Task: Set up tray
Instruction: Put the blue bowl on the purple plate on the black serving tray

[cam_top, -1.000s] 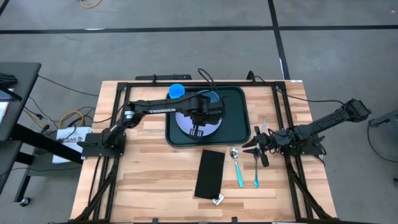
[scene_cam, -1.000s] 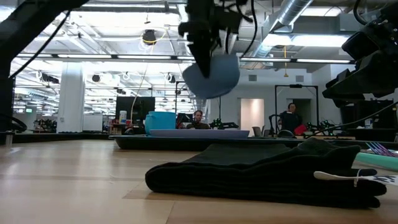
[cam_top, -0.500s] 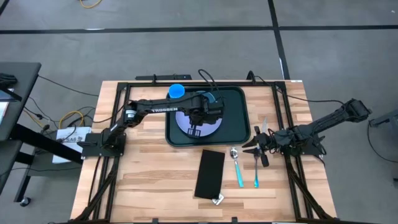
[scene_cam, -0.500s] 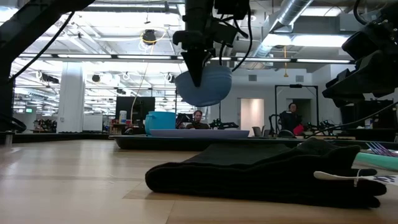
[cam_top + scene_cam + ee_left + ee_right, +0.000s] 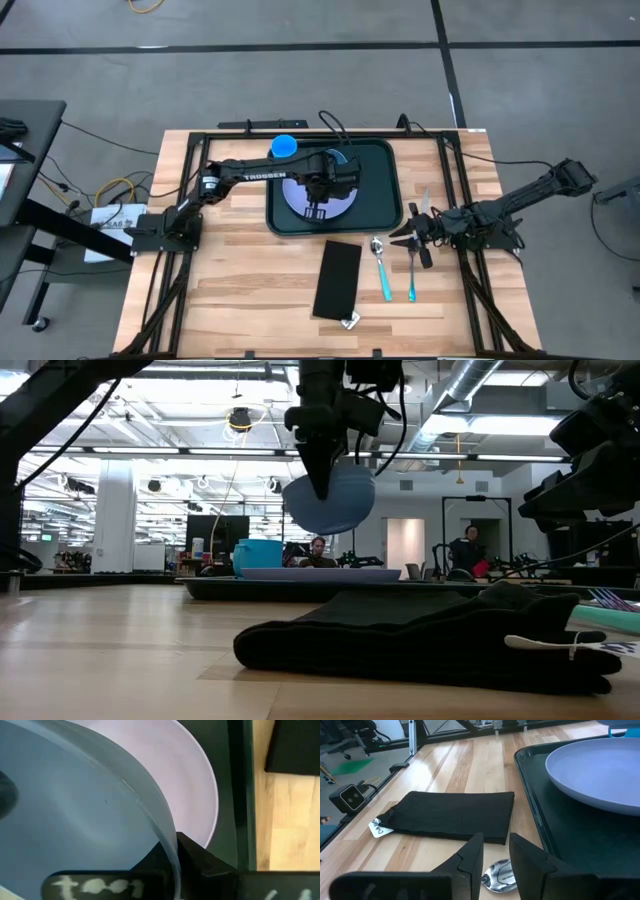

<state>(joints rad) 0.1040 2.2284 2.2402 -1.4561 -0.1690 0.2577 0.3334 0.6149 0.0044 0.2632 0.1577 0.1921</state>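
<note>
High view: tray (image 5: pixel 392 190) lengthwise left-right

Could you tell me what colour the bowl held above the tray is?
Light blue bowl; the low view shows it best.

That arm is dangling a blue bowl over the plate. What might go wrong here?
The left gripper pinches the blue bowl only by its rim, tilted, above the lavender plate in the tray. It might slip and fall, or land crooked on the plate. The blue cup stands close by the arm, so a swing could knock it.
</note>
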